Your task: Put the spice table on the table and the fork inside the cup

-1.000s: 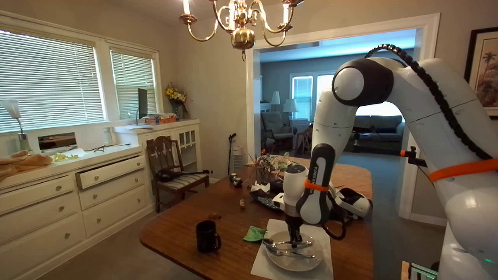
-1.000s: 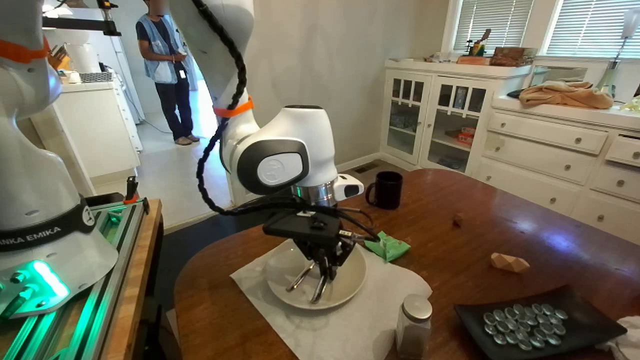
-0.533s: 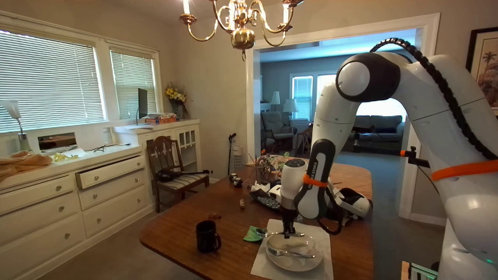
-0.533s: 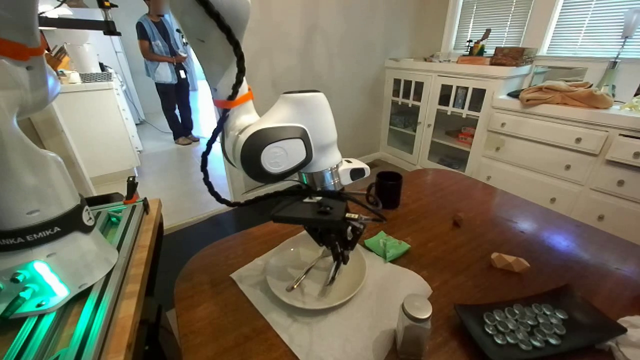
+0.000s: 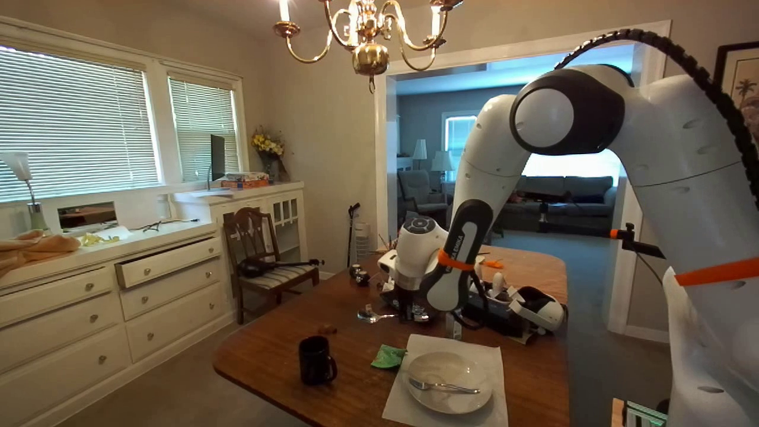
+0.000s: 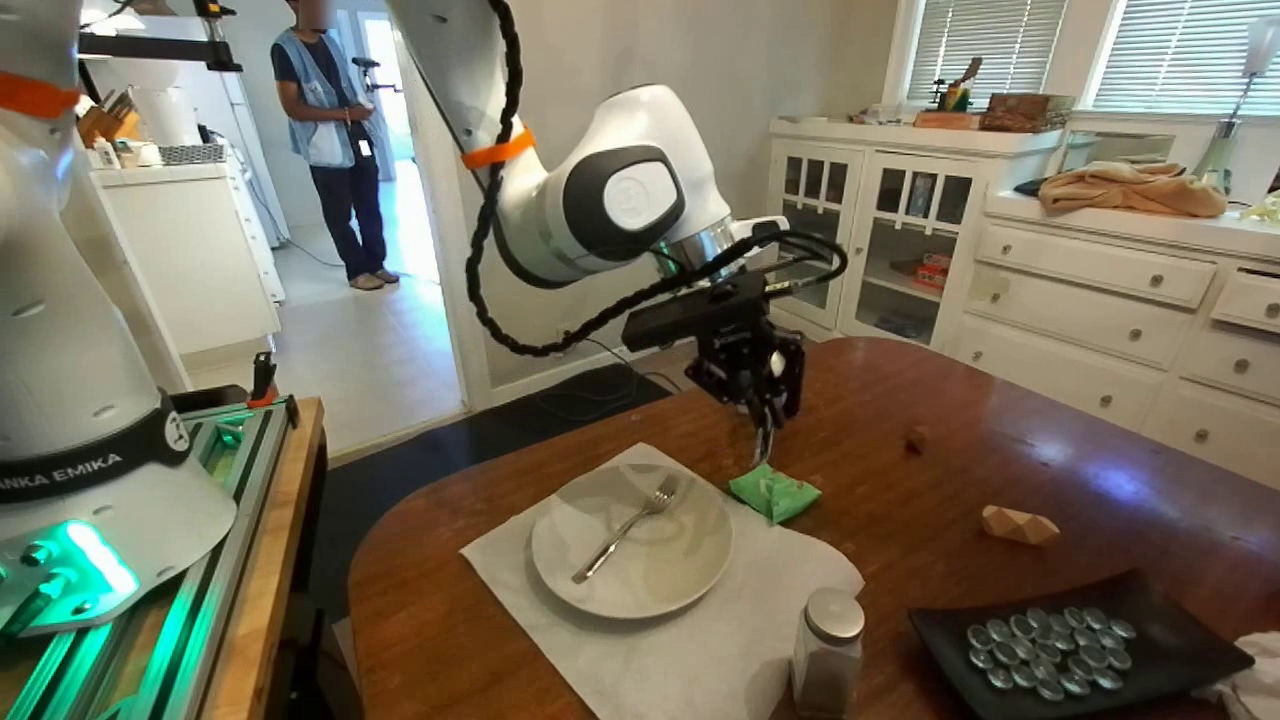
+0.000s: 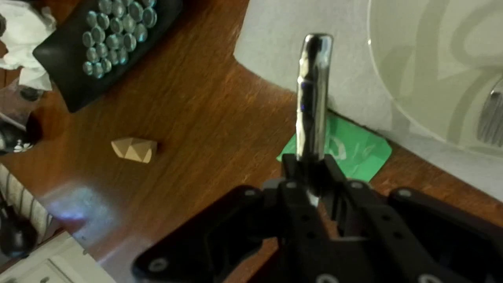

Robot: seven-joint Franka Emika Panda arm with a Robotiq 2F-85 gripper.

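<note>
My gripper [image 5: 410, 314] is shut on a metal spoon [image 5: 375, 318] and holds it above the table. The spoon's handle [image 7: 313, 98] sticks out of the jaws in the wrist view. The fork [image 5: 447, 387] lies on the white plate [image 6: 560, 590]; it also shows in an exterior view [image 6: 625, 530], and its tines [image 7: 493, 114] show in the wrist view. The black cup [image 5: 314, 360] stands upright on the brown wooden table [image 5: 267, 350]. The arm hides the cup in an exterior view. A glass spice jar [image 6: 828, 655] with a metal lid stands by the paper.
A green packet [image 6: 775, 493] lies beside the plate, under the gripper in the wrist view. White paper [image 6: 690, 650] lies under the plate. A black tray [image 6: 1170, 650] of glass beads and a faceted wooden piece [image 6: 1020, 524] are on the table. A VR headset [image 5: 536, 305] lies farther back.
My gripper has lifted the spoon off the plate and moved up and away from it, toward the green packet's side. The fork has stayed on the plate.
</note>
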